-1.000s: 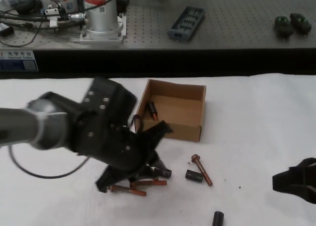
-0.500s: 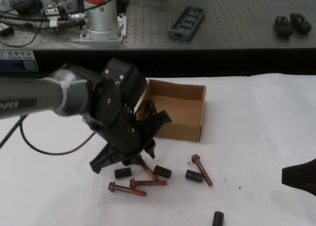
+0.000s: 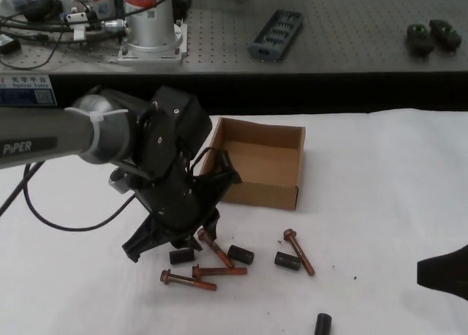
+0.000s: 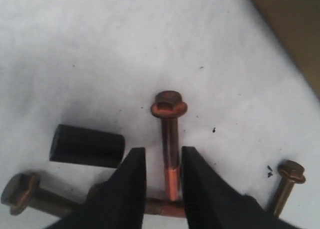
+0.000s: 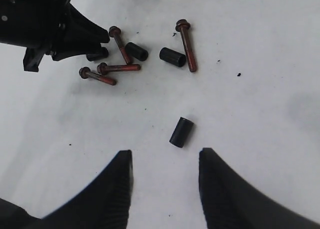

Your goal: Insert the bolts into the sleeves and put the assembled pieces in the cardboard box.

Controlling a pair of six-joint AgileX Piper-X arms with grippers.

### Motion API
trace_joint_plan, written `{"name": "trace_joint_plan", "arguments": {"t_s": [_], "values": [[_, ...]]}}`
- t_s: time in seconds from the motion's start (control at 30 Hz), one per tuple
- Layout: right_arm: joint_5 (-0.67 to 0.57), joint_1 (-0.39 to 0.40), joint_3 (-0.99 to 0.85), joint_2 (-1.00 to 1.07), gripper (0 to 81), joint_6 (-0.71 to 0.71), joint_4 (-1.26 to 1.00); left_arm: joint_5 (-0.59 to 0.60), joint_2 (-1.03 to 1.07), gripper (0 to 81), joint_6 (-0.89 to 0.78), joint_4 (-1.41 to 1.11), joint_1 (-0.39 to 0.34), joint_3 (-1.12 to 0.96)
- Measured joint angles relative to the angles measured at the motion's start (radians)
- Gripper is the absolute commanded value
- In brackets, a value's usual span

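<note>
Flat on the white bench (image 4: 75, 39), a copper bolt (image 4: 170, 139), shaft between the fingers of the left claw (image 4: 162, 184), which are narrowly parted and not pinching, tip visible between them. Black sleeve (image 4: 87, 145) just beside. Cardboard box (image 3: 259, 196) near, one corner masked by the left arm (image 3: 95, 134). Right claw (image 5: 165, 179) gaping, empty, with a lone sleeve (image 5: 181, 132) lying near.

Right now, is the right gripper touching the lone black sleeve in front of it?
Apart. The right wrist view shows the sleeve ringed by white cloth, clear of the open right gripper.
</note>
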Motion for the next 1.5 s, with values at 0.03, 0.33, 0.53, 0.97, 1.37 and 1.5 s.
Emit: {"name": "trace_joint_plan", "arguments": {"t_s": [0.03, 0.33, 0.53, 0.97, 1.37, 1.5], "values": [[0.000, 0.000, 0.000, 0.000, 32.8, 0.000, 0.000, 0.000, 0.005, 19.1, -0.003, 0.000, 0.000, -0.011], [-0.014, 0.000, 0.093, 0.000, 32.8, 0.025, -0.005, -0.005, 0.076, 19.1, -0.004, 0.059, -0.004, -0.126], [-0.020, 0.000, 0.130, 0.000, 32.8, 0.036, -0.009, -0.008, 0.083, 19.1, -0.004, 0.104, -0.004, -0.131], [-0.060, 0.000, 0.132, 0.000, 32.8, 0.059, -0.045, -0.019, 0.121, 19.1, -0.008, 0.089, -0.007, -0.133], [-0.060, 0.000, 0.132, 0.000, 32.8, 0.059, -0.055, -0.030, 0.125, 16.8, -0.011, 0.096, -0.010, -0.133], [-0.060, 0.000, 0.132, 0.000, 32.8, 0.059, -0.060, -0.047, 0.125, 15.5, -0.011, 0.111, -0.010, -0.133]]}}
